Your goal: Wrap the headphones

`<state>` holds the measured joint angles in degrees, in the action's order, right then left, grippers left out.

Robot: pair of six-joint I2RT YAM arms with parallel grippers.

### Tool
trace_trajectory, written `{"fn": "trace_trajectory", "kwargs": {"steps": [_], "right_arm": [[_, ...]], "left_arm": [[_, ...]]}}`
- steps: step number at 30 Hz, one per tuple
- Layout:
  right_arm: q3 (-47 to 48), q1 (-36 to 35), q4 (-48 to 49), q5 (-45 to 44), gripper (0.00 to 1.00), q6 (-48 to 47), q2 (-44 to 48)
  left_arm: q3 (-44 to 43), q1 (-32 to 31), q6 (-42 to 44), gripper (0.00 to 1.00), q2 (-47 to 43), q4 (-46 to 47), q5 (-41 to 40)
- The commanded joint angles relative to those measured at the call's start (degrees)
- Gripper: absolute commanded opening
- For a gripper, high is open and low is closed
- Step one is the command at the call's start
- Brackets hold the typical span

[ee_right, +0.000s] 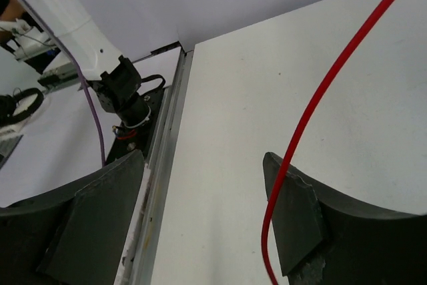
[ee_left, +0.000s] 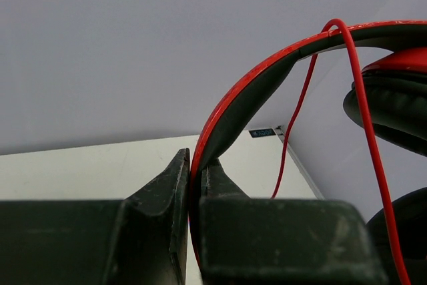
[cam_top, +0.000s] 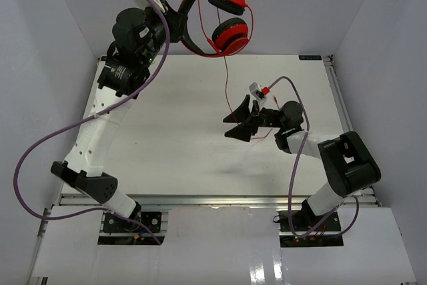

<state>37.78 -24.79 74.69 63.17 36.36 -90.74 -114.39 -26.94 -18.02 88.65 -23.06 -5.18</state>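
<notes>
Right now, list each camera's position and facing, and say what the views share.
Top external: above and behind the bases, looking down on the white table, both arms, left tool, right tool.
Left wrist: looks along its own fingers clamping the headband of the red over-ear headphones, towards the far wall.
Right wrist: looks between its own spread fingers across the table towards the left arm.
Shared: the thin red cable appears in all three.

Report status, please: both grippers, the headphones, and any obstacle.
Left gripper shut on headphones headband, held above the table's far edge. Right gripper open, red cable hanging between its fingers, not pinched. No obstacle seen.
</notes>
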Motion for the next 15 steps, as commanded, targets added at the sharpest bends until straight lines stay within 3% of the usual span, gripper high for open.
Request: {"fn": "trace_trajectory", "kwargs": {"steps": [1,9,15], "right_arm": [[-3.0,-1.9,-6.8,3.0,0.79,-15.9,5.6],[-1.2,-8.4,-48.8,4.5,0.81,-52.1,11.4],[-1.2,-10.4,-61.8,3.6,0.78,-63.7,13.2]], "left_arm": [[-3.3,5.3,-5.6,0.00,-0.1,6.1,2.0],[-4.3,13.3,-8.8,0.00,0.3,6.3,5.1],[-4.3,16.6,-8.2,0.00,-0.8,6.6,5.0]]}}
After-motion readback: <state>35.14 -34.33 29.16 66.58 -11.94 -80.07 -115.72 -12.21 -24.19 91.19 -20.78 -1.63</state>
